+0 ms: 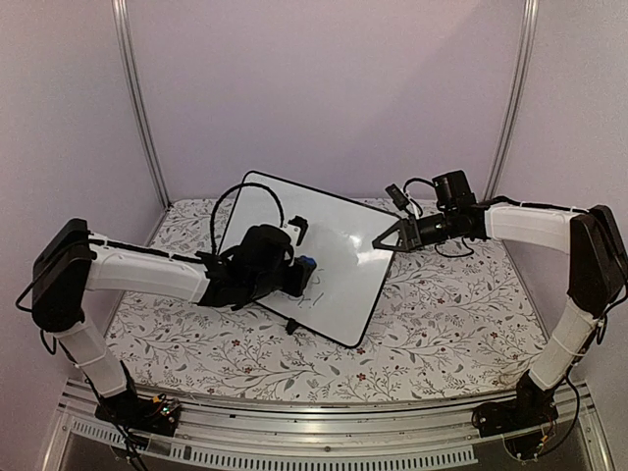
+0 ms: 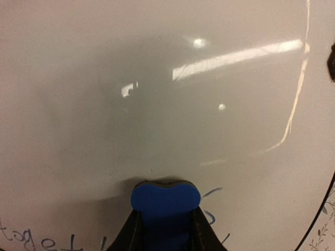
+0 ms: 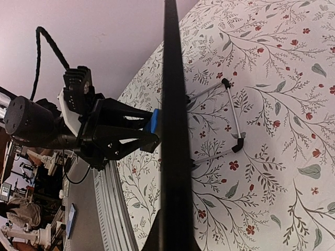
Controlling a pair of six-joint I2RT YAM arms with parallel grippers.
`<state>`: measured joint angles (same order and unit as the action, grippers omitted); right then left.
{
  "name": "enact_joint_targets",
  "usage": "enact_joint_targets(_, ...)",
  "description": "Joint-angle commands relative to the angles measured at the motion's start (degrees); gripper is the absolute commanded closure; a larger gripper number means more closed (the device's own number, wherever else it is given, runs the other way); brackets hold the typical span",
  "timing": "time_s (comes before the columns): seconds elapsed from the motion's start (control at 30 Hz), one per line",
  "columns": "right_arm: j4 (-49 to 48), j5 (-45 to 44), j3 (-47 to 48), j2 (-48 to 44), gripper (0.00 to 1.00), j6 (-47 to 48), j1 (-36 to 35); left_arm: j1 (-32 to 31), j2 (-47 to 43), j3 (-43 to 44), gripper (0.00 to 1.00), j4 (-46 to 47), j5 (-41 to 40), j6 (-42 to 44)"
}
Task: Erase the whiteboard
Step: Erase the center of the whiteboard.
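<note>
The whiteboard (image 1: 339,260) stands propped at a slant in the middle of the flowered tablecloth (image 1: 442,314), turned askew so one corner points toward the back wall and another toward the near edge. Most of its glossy face is bare and throws back streaks of light, while a few grey strokes of handwriting (image 2: 36,240) show along its lower part. The left gripper (image 1: 302,267) has its fingers closed on a blue eraser (image 2: 165,201), whose rounded end is pressed against the board just above the writing. At the board's right edge, the right gripper (image 1: 386,240) pinches the thin black frame (image 3: 172,130) between its fingers. From that arm's wrist camera the frame is a dark strip seen edge-on. Behind the board, a bent wire stand (image 3: 233,120) with black tips rests on the cloth. The two arms reach in from opposite sides, well apart at their bases.
</note>
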<state>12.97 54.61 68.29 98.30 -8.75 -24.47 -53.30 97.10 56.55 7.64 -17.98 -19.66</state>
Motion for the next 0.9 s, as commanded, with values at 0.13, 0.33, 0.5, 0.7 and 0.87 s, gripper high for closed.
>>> enact_joint_targets(0.13,6.45,2.61,-2.32,3.84,1.00,3.87,-6.56,-3.64,-0.07,-7.73,1.00,-4.21,0.65,-1.40)
enact_joint_targets(0.33,6.05,2.68,-2.51,3.95,1.00,3.62,-6.65,-3.59,-1.16,-9.96,1.00,-4.65,-0.39,-1.30)
enact_joint_targets(0.5,5.81,2.70,-2.14,4.18,1.00,3.30,-6.91,-3.25,0.06,-6.71,1.00,-4.15,-2.21,-0.52)
enact_joint_targets(0.7,5.93,2.62,-2.37,4.05,1.00,3.26,-7.07,-2.08,2.50,-0.59,1.00,-4.13,-3.84,1.12)
enact_joint_targets(0.87,6.02,2.54,-2.74,3.68,1.00,3.30,-7.08,-0.47,2.94,1.78,1.00,-3.82,-4.56,1.90)
